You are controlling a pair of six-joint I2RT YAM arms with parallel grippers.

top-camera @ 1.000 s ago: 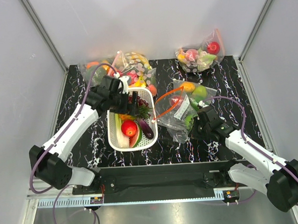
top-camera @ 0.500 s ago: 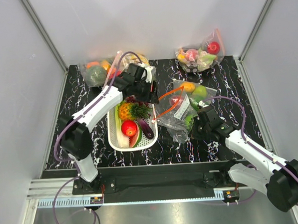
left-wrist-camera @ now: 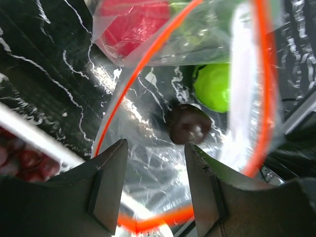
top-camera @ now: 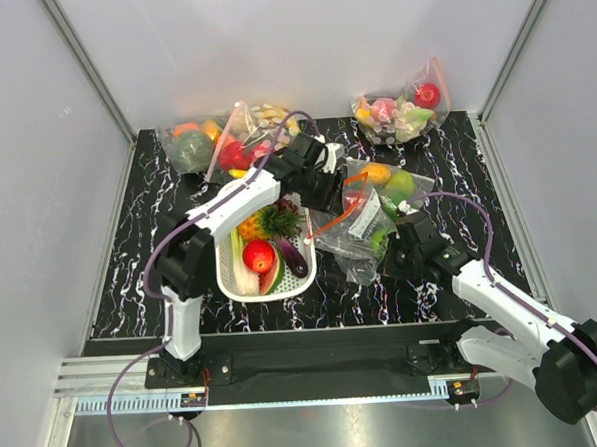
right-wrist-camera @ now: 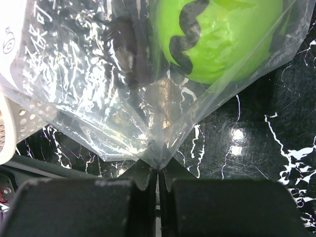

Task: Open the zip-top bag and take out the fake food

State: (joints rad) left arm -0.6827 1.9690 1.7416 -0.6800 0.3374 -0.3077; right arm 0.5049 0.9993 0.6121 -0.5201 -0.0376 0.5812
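Note:
The zip-top bag (top-camera: 351,231) lies right of the white basket, its orange-red zip mouth open. My left gripper (top-camera: 329,189) is open and empty over that mouth. In the left wrist view its jaws (left-wrist-camera: 155,148) straddle the zip strip (left-wrist-camera: 148,52), with a green fruit (left-wrist-camera: 213,86), a dark round piece (left-wrist-camera: 190,126) and a red fruit (left-wrist-camera: 131,22) inside. My right gripper (top-camera: 388,256) is shut on the bag's bottom corner (right-wrist-camera: 157,155), below a green fruit (right-wrist-camera: 222,34). The pineapple (top-camera: 260,223) and a red round fruit (top-camera: 258,256) lie in the basket.
The white basket (top-camera: 254,297) also holds a watermelon slice, an eggplant and a leek. A bag with an orange and a green apple (top-camera: 389,184) lies just behind the zip-top bag. More filled bags stand at the back left (top-camera: 189,144), back middle (top-camera: 265,120) and back right (top-camera: 403,108).
My left gripper has swung right from over the basket to the bag's mouth, leaving the pineapple in the basket. The right gripper has stayed shut on the bag's corner.

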